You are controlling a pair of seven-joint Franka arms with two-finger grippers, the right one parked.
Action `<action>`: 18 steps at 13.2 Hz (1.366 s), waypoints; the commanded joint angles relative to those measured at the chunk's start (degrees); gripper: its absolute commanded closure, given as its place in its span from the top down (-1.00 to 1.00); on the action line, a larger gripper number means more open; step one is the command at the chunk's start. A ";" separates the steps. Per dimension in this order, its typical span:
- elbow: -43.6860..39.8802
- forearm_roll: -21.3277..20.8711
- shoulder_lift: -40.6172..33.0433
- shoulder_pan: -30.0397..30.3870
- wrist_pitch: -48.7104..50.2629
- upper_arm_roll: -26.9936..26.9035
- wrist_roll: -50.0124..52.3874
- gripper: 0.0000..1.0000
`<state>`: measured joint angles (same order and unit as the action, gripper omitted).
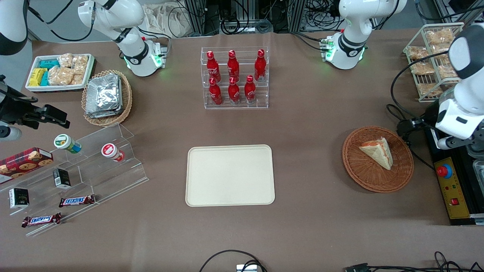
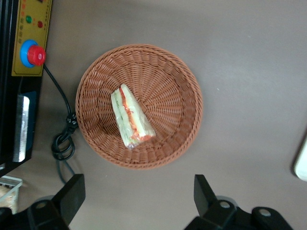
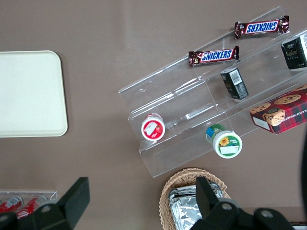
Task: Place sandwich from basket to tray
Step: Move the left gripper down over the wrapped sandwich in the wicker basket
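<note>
The sandwich [image 1: 378,151] [image 2: 130,119], a clear-wrapped white-bread wedge with orange and green filling, lies in the round reddish-brown wicker basket [image 1: 355,170] [image 2: 187,81] toward the working arm's end of the table. My gripper [image 1: 450,142] [image 2: 138,201] hovers high beside the basket, over the table's edge near the control box. It is open, its two dark fingers wide apart with only bare table between them, clear of the basket rim. The cream tray [image 1: 230,175] [image 2: 302,163] lies flat at mid-table with nothing on it.
A yellow control box with a red stop button [image 1: 450,189] [image 2: 31,38] and a black cable [image 2: 62,139] lie beside the basket. A rack of red bottles [image 1: 234,77] stands farther from the camera than the tray. A wire snack rack [image 1: 431,60] stands near the working arm.
</note>
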<state>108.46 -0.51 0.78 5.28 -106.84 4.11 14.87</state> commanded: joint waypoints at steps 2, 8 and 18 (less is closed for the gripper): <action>13.24 0.33 -4.73 2.54 -11.09 0.19 3.93 1.00; 20.20 0.24 -2.63 2.80 -22.78 0.19 14.04 1.00; 26.09 0.15 5.80 2.80 -41.14 0.19 21.42 1.00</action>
<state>132.95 -0.44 4.99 7.89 -143.71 4.10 34.48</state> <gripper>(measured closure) 0.000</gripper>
